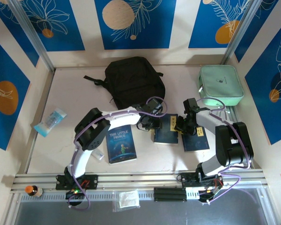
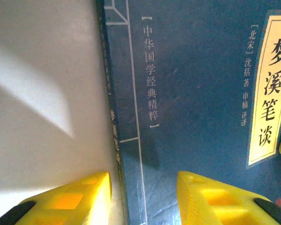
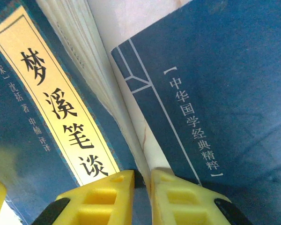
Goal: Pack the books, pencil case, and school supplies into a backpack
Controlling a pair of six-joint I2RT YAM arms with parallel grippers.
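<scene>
1. From above, the backpack [image 1: 133, 82] lies far-centre on the tabletop [image 1: 75, 93]. A mint-green case [image 1: 221, 85] sits far right and a light-blue packet [image 1: 50, 122] left. Nearer lie the Little Prince book [image 1: 121, 144], middle book [image 1: 165, 135] and right book [image 1: 195, 139]. The left fingers [image 1: 153, 123] and right fingers [image 1: 181, 125] flank the middle book.
2. Left wrist: the left fingers [image 2: 70, 199] stand apart, straddling the middle book's [image 2: 192, 93] spine.
3. Right wrist: the right fingers [image 3: 98, 197] are nearly together, pinching the middle book's [image 3: 18, 140] page edge, just beside the right book [image 3: 225, 93].
</scene>
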